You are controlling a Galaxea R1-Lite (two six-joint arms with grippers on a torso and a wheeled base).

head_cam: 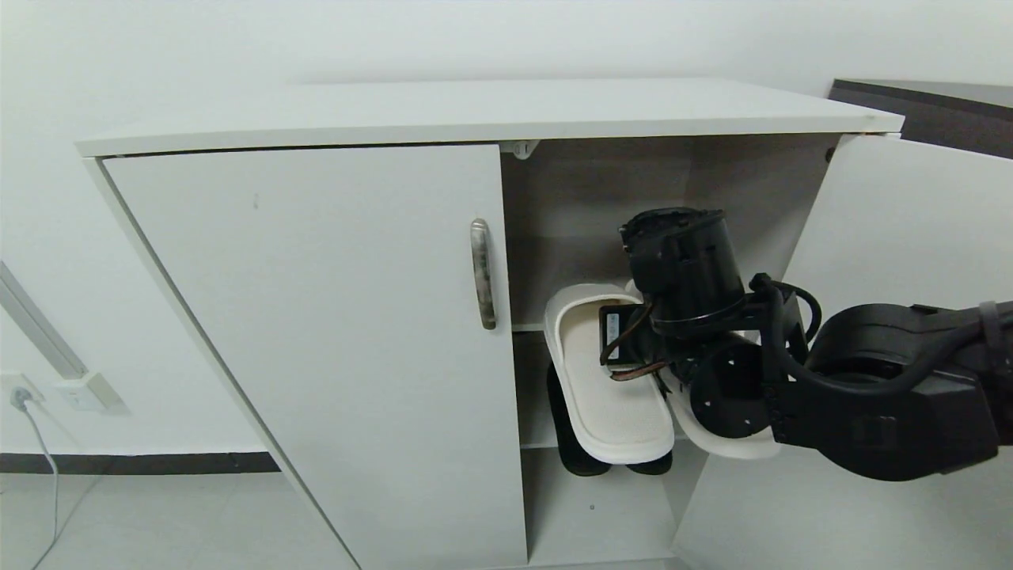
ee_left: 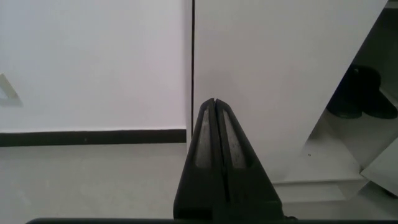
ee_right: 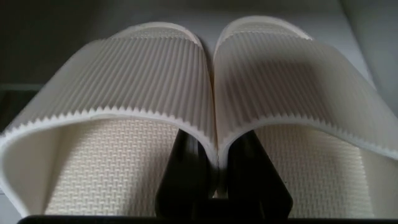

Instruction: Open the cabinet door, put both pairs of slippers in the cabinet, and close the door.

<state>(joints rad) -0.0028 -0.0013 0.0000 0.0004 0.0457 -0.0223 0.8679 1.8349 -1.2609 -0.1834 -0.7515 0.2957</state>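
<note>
1. The white laminate two-door cabinet stands against a pale wall. Its left door, which carries a metal bar handle, is shut. The right door is swung wide, exposing shelves.
2. The right arm reaches into the open compartment. In the right wrist view, the right gripper has its dark fingers clamped on the two inner strap edges, pinching both slippers together.
3. The pair of cream-white foam slide slippers with ribbed straps is held side by side at the cabinet mouth. The toes are tilted up towards the upper shelf, and the heels project out past the shelf fronts. Whether the toes already rest on a shelf cannot be determined.
4. The pair of black slippers sits on the shelf below, directly beneath the white pair, with its ends at the shelf's front edge.
5. The left gripper hovers outside near the shut door, its fingers pressed together on nothing.
6. Handling assessment:
   - The white pair appears light, soft and flexible.
   - The textured footbeds should resist sliding.
   - Pinching the adjoining straps is a sound hold, though the foam may flex and the heels may droop.
   - The pair should be pushed well inside before release, or the overhanging heels could block the door.
</note>
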